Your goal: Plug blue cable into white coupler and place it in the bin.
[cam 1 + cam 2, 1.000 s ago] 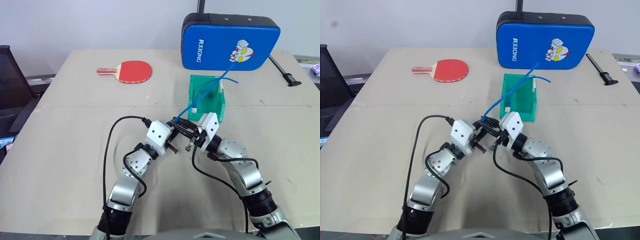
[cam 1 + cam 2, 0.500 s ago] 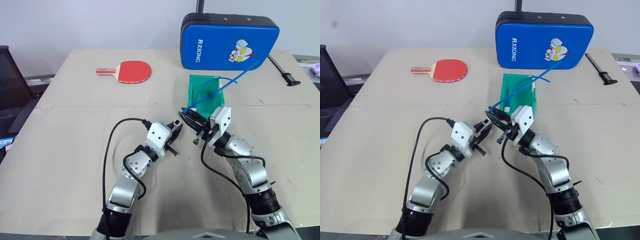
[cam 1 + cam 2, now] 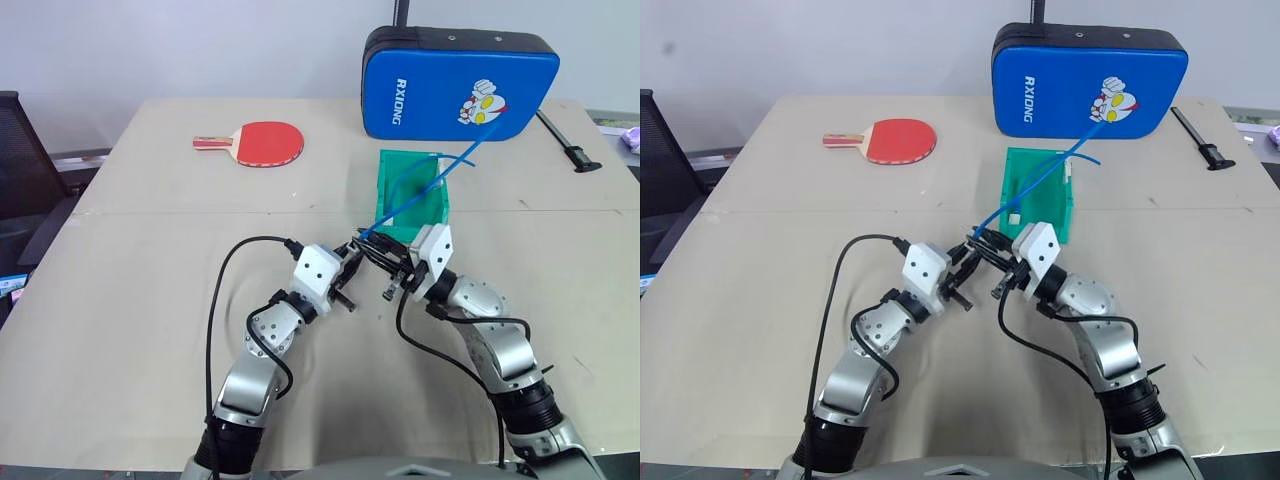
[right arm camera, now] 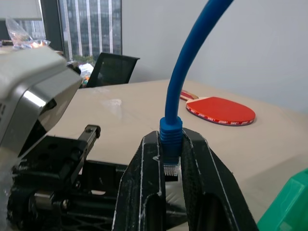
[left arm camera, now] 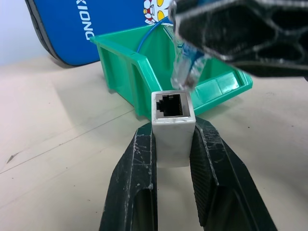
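Holding the white coupler [image 5: 173,126], the left gripper [image 5: 173,159] should stay steady while the right gripper [image 4: 172,159], clamped on the blue cable [image 4: 185,72], lines the clear plug [image 5: 186,67] squarely with the dark socket [image 5: 172,104].

bin [image 5: 126,67]: glossy green plastic | white coupler [image 5: 173,126]: smooth matt plastic | table [image 3: 150,260]: matt wood

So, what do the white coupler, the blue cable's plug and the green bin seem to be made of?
White coupler: likely matte molded plastic, opaque and smooth, with a dark socket in its face.
Blue cable: smooth, slightly glossy jacket, probably rubbery plastic; its plug looks like clear hard plastic, as light passes through it.
Bin: glossy green plastic, seemingly molded, with highlights along the rim.
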`<move>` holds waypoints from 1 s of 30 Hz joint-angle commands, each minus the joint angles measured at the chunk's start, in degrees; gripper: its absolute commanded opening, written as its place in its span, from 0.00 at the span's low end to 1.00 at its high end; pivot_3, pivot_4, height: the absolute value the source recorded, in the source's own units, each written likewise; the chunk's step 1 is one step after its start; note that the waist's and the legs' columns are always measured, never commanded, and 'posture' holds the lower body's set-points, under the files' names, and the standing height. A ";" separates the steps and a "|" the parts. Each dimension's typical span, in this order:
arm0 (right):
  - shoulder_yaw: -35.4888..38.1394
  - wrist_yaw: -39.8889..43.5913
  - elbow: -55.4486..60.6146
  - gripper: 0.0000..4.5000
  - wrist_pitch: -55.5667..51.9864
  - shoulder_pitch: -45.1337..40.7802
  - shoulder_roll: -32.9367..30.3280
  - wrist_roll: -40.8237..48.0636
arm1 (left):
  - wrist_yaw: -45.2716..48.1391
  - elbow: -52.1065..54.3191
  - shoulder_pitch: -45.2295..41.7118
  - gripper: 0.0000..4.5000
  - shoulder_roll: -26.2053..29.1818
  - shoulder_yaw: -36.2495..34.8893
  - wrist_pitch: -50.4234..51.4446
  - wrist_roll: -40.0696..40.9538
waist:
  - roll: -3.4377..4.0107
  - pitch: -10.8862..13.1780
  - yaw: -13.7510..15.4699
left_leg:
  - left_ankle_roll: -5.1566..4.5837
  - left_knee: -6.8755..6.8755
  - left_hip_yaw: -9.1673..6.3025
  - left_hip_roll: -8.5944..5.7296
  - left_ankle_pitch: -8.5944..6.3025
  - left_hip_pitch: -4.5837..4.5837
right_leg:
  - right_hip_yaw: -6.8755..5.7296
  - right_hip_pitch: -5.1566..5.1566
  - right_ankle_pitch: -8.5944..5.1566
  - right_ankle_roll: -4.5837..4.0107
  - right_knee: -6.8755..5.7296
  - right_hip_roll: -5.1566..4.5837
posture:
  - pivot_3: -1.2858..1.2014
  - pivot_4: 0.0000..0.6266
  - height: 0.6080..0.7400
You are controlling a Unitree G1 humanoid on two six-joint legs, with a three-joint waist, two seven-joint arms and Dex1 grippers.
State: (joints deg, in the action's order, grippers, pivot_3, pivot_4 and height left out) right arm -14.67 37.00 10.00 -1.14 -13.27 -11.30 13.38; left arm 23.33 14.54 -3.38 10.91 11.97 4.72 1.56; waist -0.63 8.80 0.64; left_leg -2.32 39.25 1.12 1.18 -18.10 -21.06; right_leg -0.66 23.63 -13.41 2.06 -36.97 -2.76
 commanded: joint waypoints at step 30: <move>-5.07 -8.16 6.55 0.00 -18.55 -3.04 -1.37 -13.71 | -6.93 4.54 -1.50 0.08 -3.60 1.04 0.20 -5.64 | 0.00 0.00 0.00 | 0.01 0.00 -0.02 -0.02 0.00 -0.01 | -0.02 0.00 0.00 0.00 -0.01 0.00 | 0.52 0.24 1.00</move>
State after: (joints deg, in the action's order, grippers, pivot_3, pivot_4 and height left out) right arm -19.75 29.25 17.21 -17.58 -17.65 -11.72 0.45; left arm 17.37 13.77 -4.17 8.25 13.50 6.85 -4.92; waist -0.63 8.79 0.64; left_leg -2.31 39.25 1.10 1.17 -18.09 -21.07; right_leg -0.69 23.63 -13.41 2.06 -36.97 -2.76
